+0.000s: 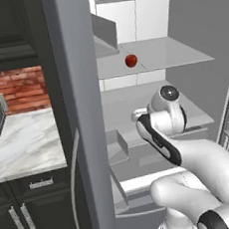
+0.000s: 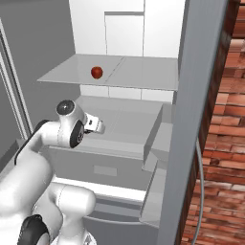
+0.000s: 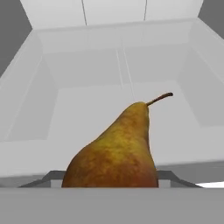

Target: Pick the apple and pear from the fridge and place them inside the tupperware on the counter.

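Pear [image 3: 117,148] is sitting right at the hand, looming close in the hand view, stem pointing away into the fridge [image 1: 149,90]. Finger state: cannot tell. Apple [image 1: 131,60] is resting on the fridge's glass shelf [image 1: 175,52], above the arm.

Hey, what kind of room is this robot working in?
A kitchen, rendered: an open fridge with an apple on a glass shelf, a marble counter over dark cabinets, and a red brick wall behind.
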Controlling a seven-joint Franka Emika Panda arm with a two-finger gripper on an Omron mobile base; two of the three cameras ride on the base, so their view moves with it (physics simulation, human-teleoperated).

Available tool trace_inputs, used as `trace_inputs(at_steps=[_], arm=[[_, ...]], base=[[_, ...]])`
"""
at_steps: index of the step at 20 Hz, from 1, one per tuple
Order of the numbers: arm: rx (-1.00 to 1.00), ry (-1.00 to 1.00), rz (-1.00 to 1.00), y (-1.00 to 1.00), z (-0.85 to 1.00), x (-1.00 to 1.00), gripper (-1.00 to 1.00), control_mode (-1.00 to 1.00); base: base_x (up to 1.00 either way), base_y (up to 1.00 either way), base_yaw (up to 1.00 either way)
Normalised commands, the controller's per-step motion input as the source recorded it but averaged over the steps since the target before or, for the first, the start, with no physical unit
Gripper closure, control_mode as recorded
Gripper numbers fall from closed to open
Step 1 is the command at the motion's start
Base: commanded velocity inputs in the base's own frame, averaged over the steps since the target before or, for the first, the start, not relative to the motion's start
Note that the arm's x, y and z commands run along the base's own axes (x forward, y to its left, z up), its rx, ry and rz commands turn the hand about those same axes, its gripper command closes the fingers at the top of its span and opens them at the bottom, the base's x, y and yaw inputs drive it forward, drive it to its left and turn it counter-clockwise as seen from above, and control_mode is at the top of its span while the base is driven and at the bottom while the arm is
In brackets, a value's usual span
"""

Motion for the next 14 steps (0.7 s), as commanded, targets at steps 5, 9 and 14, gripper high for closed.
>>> trace_inputs(at_steps=[5, 9, 14], arm=[[0.00, 0.00, 0.00, -0.06, 0.35, -0.89, 1.00, -1.00], [0.00, 0.00, 0.00, -0.11, 0.50, -0.83, 1.00, -1.00], [0.00, 0.00, 0.00, -0.16, 0.55, -0.91, 1.00, -1.00]], base=[[0.00, 0.00, 0.00], [0.00, 0.00, 0.00], [0.00, 0.00, 0.00]])
